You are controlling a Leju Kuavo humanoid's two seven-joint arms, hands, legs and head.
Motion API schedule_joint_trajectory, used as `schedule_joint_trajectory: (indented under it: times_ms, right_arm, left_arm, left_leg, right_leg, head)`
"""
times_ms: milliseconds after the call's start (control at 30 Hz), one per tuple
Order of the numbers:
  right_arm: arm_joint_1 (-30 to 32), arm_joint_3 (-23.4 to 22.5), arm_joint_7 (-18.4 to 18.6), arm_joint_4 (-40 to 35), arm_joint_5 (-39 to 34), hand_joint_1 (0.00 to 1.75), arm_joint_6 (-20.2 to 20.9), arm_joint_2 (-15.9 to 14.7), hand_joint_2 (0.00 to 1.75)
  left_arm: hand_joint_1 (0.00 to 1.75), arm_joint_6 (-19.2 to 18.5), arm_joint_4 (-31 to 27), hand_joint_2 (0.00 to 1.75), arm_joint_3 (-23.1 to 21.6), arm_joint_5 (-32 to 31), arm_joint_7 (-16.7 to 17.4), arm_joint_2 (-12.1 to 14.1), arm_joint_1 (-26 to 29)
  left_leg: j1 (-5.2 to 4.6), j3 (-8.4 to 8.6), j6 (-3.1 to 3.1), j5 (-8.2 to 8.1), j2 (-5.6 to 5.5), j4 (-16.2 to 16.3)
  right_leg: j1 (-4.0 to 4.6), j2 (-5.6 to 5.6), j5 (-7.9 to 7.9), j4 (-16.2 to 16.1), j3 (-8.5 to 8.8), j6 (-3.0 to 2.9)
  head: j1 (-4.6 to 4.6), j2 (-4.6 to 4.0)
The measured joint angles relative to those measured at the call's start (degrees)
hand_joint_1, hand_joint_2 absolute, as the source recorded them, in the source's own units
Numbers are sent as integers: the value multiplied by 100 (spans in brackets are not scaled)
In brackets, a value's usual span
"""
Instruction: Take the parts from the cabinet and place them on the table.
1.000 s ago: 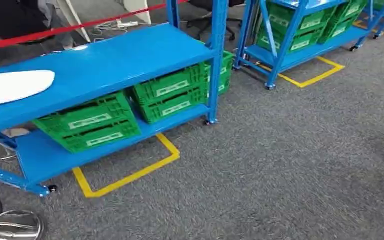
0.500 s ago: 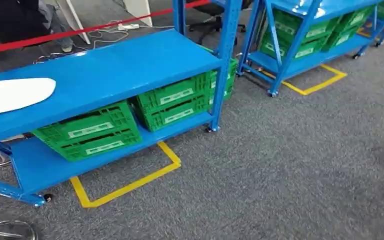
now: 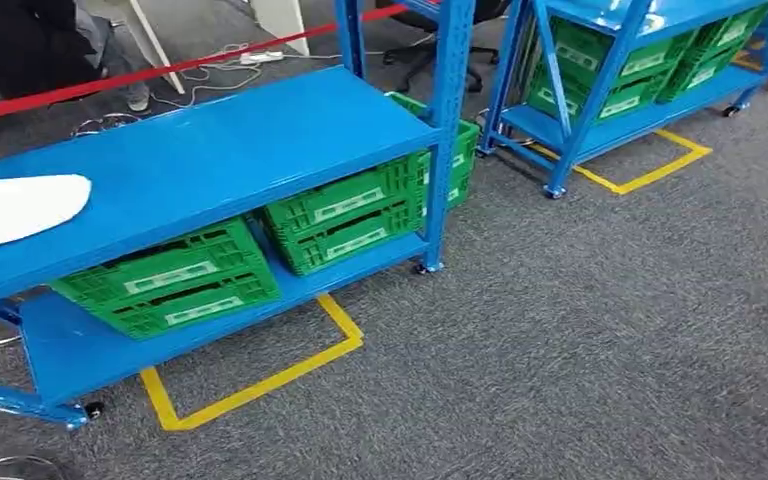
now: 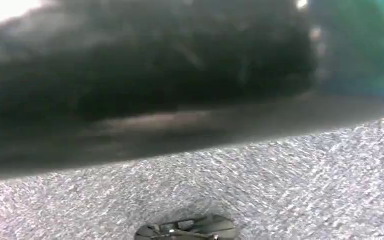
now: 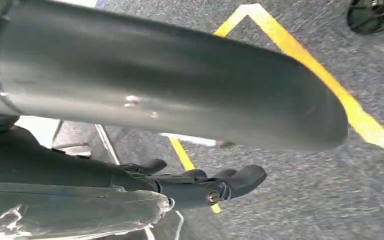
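While I look down from the head view, green plastic crates point(image 3: 345, 212) sit on the blue metal cabinet's point(image 3: 200, 160) lower shelf. My right robot hand point(image 5: 207, 182) hangs over grey carpet point(image 3: 600, 330), dark fingers point(image 5: 245, 177) slightly curled around nothing; the left I cannot tell.

The near blue rack point(image 3: 200, 160) is cut off by the head view's left edge, and so is the white oval sheet point(image 3: 15, 208) lying on its top shelf. Beneath that shelf, the upper parts of the green crates point(image 3: 165, 278) are hidden, so their contents cannot be told; their white labels are too small to read. Behind the rack, a person point(image 3: 30, 45) is cropped at the upper edge. In the left wrist view a dark blurred mass point(image 4: 145, 75) cannot be identified. In the right wrist view the right robot hand point(image 5: 205, 185) is partly hidden by a clear plastic wrap point(image 5: 70, 212); its fingers hold nothing.
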Motion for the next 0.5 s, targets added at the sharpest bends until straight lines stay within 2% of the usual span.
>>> schedule_joint_trajectory:
  times_ms: [67, 100, 133, 167, 233, 267, 300, 333, 500]
  right_arm:
    - [-7, -7, -35, 0, 52, 0, 0, 0, 0]
    - [-7, -22, -63, 0, 70, 0, 2, 0, 0]
    - [-8, -37, -74, 2, 103, 0, 2, 0, 0]
    - [-8, -48, -90, 4, 131, 0, 0, 0, 0]
    - [-11, -81, -109, 11, 166, 0, -2, 0, 0]
    - [-8, -85, -118, 13, 170, 0, -2, 0, 0]
    - [-33, -98, -125, 39, 175, 0, 2, 4, 0]
    - [-31, -105, -127, 42, 179, 0, 0, 4, 0]
    - [-38, -105, -127, 42, 181, 0, 4, 4, 0]
  left_arm:
    - [0, 4, 0, 0, 4, 2, 0, -2, 0]
    - [0, 18, 0, 0, 4, 4, 4, -7, 9]
    - [0, 48, 0, 0, 9, 18, 26, -15, 12]
    - [0, 83, 0, 0, 15, 26, 44, -20, 17]
    - [0, 160, 0, 0, 42, 26, 83, -26, 15]
    - [0, 186, 0, 0, 57, 26, 103, -26, 16]
    - [0, 205, 0, 0, 85, 26, 107, -22, 4]
    - [0, 210, 0, 0, 98, 26, 109, -24, 2]
    - [0, 210, 0, 0, 103, 24, 109, -26, -1]
  left_leg:
    - [14, -522, -55, -442, 2, 828]
    - [16, -725, -62, -604, 2, 1083]
    - [16, -836, -58, -603, 2, 1130]
    - [16, -857, -44, -410, 2, 992]
    - [5, -667, 23, 335, 3, 228]
    - [-20, -554, 100, 701, 29, -224]
    - [-60, -566, 133, 437, 46, -216]
    - [-64, -545, 153, 446, 44, -399]
    - [-79, -530, 150, 486, 34, -417]
  right_leg:
    - [0, -10, -37, -27, 77, -28]
    - [1, -8, -65, -30, 108, -33]
    - [1, 1, -96, -31, 144, -36]
    - [3, 11, -133, -31, 193, -35]
    - [17, 16, -205, -39, 304, -23]
    - [12, 13, -236, -53, 261, -12]
    - [32, 21, -259, -33, 363, 22]
    - [26, 14, -267, -39, 298, 43]
    - [26, 13, -271, -37, 322, 49]
  head:
    - [7, 0]
    - [9, 0]
    - [7, 0]
    - [4, 0]
    - [2, 0]
    - [4, 0]
    - [26, 0]
    - [3, 0]
    - [-7, 0]
